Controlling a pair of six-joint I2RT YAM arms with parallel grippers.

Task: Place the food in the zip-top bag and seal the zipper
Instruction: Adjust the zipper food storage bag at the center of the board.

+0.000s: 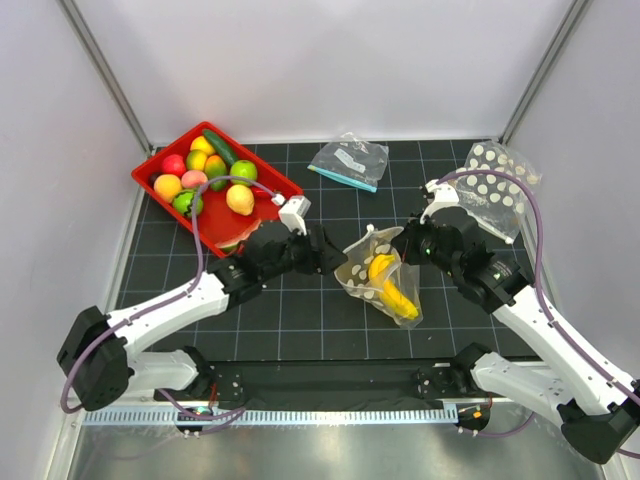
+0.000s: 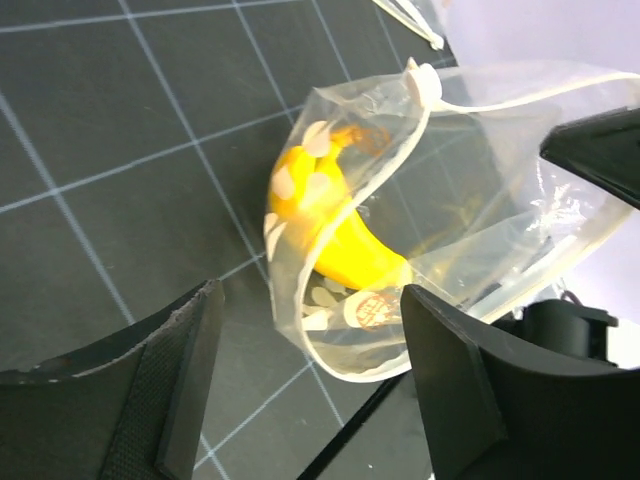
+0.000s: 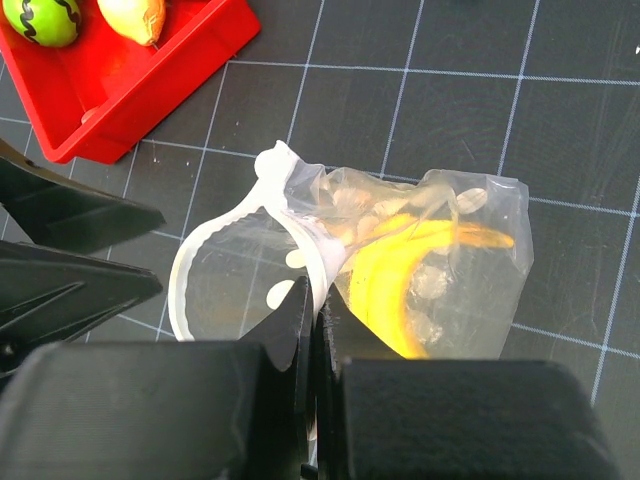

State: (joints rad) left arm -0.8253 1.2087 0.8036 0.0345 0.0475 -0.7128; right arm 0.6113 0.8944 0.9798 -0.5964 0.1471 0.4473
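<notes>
My right gripper [image 3: 315, 300] pinches the zip-top bag [image 3: 225, 285] by its rim on the mat [image 3: 560, 120], banana [image 3: 385, 290] inside; my left gripper [image 2: 310, 385] gapes wide beside it. A loose pinch could let the floppy mouth collapse

The zip-top bag [image 1: 362, 272] is clear plastic with white polka dots, and the banana [image 1: 383, 270] inside it is bright yellow. The worktop [image 1: 330, 320] is black with a thin pale grid. The tray [image 1: 262, 212] is red and holds green, yellow, orange and red fruits [image 1: 243, 170] and one dark green cucumber [image 1: 219, 146]. Another clear bag [image 1: 368, 162] has a teal strip [image 1: 343, 178] and a white label [image 1: 348, 157].
</notes>
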